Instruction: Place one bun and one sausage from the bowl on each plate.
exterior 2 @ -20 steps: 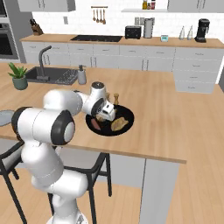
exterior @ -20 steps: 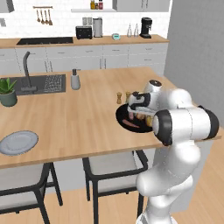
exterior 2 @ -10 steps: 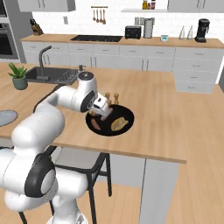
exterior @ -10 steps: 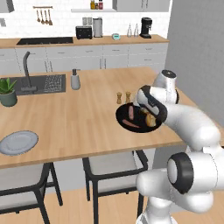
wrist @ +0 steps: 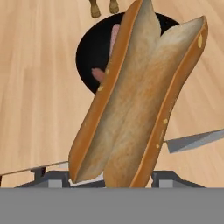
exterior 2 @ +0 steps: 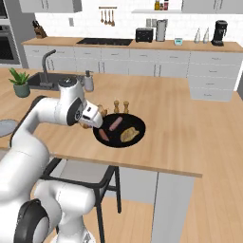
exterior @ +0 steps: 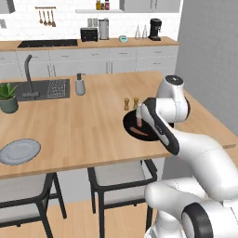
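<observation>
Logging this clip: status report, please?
Gripper shut on bun, lifted beside black bowl. Two sausages and one bun left in bowl. Plate at far counter end, bare; path over counter unobstructed.

Found no readable text, label, brand, number or sign anywhere.
</observation>
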Available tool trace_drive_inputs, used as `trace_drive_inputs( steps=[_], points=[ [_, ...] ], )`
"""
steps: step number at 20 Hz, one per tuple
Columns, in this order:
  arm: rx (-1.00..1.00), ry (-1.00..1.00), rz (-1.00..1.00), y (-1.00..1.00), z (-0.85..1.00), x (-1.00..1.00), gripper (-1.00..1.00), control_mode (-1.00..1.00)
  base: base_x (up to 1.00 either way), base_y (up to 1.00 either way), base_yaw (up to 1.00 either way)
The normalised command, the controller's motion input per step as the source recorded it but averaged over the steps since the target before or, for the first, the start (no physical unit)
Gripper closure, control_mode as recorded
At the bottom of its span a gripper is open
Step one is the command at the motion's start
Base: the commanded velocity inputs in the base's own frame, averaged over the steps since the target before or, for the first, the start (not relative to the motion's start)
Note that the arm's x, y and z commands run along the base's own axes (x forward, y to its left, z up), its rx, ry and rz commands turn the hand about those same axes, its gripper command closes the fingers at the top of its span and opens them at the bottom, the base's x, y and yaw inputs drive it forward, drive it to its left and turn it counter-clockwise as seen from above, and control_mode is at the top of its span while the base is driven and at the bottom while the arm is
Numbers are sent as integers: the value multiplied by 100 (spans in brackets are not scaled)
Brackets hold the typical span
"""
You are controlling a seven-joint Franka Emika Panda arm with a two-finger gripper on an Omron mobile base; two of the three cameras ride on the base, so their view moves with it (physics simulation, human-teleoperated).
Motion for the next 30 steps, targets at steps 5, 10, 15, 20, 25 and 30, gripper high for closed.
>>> trace_drive_inputs(
  steps=[5,10,15,20,25,30],
  points=[
    [0,0,0,0,0,0,100,100,-98,66,11],
    [0,0,0,0,0,0,100,100,-54,100,12],
    [0,0,0,0,0,0,100,100,-8,100,7],
    [0,0,0,0,0,0,100,100,1,100,3],
    [0,0,0,0,0,0,100,100,0,100,5],
    [0,0,0,0,0,0,100,100,8,100,2]
  ],
)
